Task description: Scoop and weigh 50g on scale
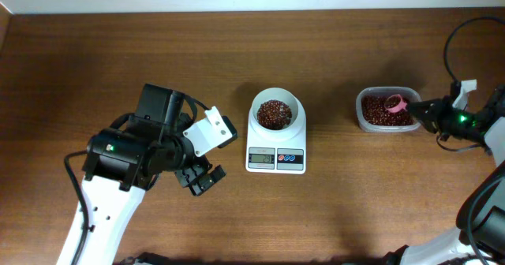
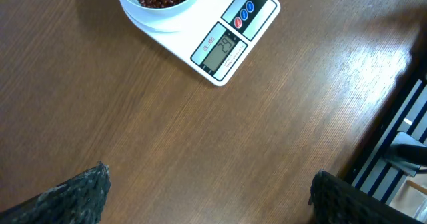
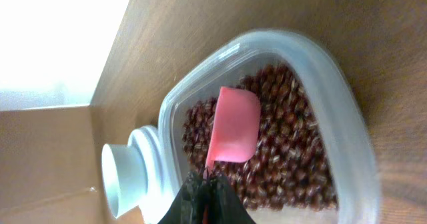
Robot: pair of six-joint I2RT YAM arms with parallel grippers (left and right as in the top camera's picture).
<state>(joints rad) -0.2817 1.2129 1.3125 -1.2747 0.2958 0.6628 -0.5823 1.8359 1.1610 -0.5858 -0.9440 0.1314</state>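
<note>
brown wood-grain tabletop (image 1: 379,202) all across, pale wall strip along the far edge. dead centre sits the white scale (image 1: 276,160), grey display (image 1: 261,159) and red and blue buttons (image 1: 291,158) on the near side, and a round white bowl (image 1: 258,107) on its platform. beans (image 1: 274,114) in that bowl, a dark red-brown heap covering the bottom. digits are lit in the left wrist view, but i can't read them for sure.

over on the left, the left tool (image 1: 201,178) hovers above bare wood, just left of the scale and a little nearer the front edge, fingers wide apart, nothing between them, touching nothing. its own camera shows both dark fingertips (image 2: 73,197) at the bottom corners and the scale (image 2: 230,41) up top.

to the right, well apart from the scale, the clear tub (image 1: 360,115) holds more of the same beans. right tool (image 1: 418,111) is at its right rim, fingers together, clamped on the thin handle of the pink spoon (image 1: 394,102). the right wrist view has the scoop end (image 3: 233,124) lying over the beans inside the tub, with the scale's bowl behind.
</note>
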